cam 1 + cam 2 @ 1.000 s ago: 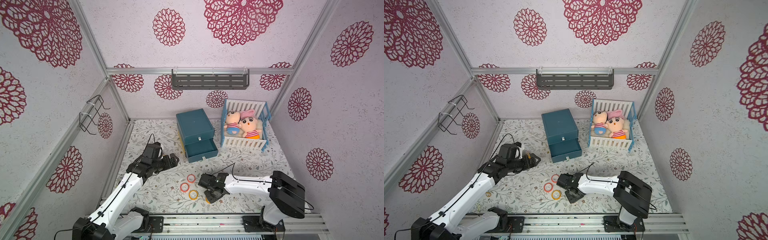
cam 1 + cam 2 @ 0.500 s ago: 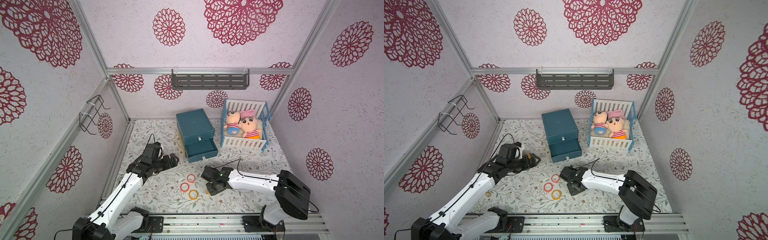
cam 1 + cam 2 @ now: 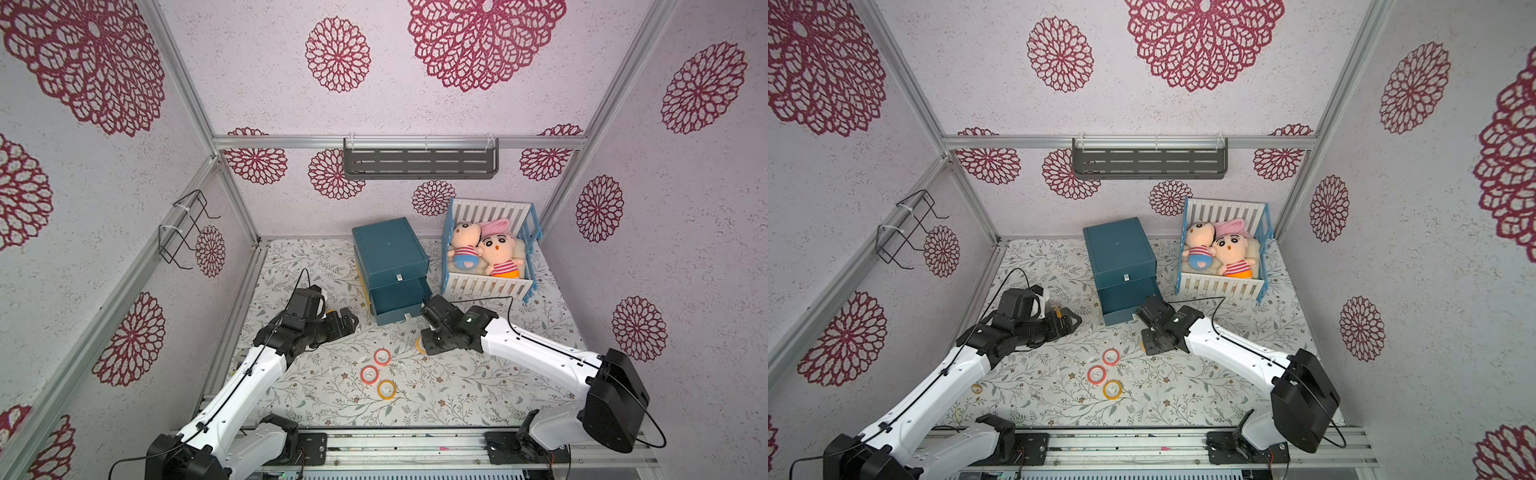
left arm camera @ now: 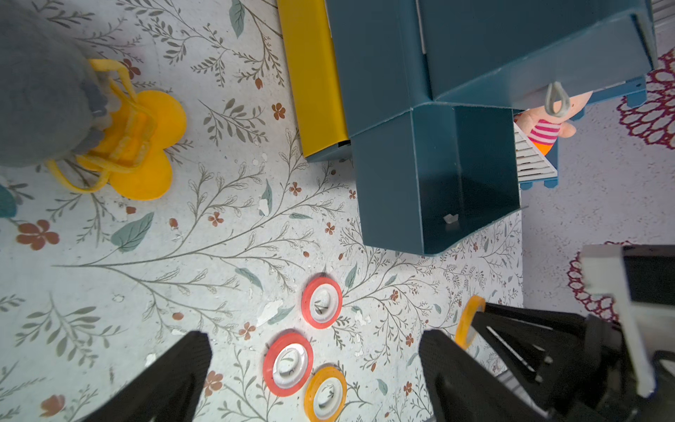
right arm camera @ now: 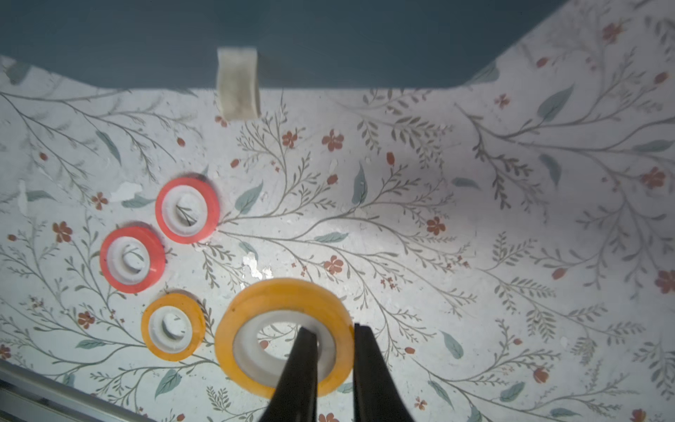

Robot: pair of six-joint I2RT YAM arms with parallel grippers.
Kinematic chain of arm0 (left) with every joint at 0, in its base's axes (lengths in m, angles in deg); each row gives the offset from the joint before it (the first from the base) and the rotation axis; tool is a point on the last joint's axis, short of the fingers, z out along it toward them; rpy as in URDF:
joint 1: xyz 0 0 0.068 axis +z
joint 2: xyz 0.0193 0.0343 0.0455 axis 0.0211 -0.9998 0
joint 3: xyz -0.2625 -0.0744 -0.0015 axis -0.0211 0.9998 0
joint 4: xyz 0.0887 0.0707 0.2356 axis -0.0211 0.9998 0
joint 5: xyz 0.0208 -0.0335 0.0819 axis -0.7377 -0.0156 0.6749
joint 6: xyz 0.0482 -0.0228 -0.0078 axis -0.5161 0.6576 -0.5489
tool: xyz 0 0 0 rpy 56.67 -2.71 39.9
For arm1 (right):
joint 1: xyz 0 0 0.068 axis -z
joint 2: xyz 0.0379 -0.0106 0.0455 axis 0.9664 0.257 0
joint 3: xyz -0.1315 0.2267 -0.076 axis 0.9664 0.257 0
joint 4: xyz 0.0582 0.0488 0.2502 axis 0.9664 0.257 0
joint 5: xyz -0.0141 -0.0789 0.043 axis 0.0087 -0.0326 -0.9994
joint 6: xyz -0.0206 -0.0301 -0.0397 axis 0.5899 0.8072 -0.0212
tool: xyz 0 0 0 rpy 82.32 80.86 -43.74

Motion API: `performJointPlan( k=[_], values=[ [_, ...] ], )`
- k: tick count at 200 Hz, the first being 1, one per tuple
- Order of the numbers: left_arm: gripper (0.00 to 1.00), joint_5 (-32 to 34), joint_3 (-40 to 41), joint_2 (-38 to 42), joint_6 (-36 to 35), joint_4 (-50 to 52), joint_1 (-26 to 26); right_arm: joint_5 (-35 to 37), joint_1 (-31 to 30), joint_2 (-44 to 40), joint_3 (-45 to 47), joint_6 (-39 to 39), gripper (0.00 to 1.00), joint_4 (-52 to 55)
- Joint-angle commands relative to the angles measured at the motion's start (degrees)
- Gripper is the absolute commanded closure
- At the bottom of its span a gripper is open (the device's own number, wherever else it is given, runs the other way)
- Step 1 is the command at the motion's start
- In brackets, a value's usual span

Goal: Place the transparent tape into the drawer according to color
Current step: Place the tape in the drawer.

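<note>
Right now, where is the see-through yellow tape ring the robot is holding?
The see-through yellow tape ring is pinched in the right gripper, seen in the right wrist view, just in front of the open dark blue drawer.

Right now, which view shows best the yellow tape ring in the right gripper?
The right wrist view: the yellow tape ring appears face-on, the right gripper pinching its wall. Left wrist view: edge-on. Both top views: a sliver.
</note>
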Motion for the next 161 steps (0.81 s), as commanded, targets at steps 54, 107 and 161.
performJointPlan(
  k=[54, 107, 161],
  values=[
    [0.03, -0.46, 2.98, 0.25, 1.75, -1.59, -3.02, 1.32, 7.07, 1.84, -13.79, 6.57, 1.0, -3.94],
    [0.03, 0.23, 4.39, 1.77, 2.85, -0.72, -5.55, 0.49, 10.22, 7.57, -20.0, 8.72, 1.0, -6.39],
    [0.03, 1.54, 6.98, 3.61, 5.17, -1.11, -9.0, 0.22, 11.28, 12.17, -21.08, 9.25, 1.0, -9.48]
  ],
)
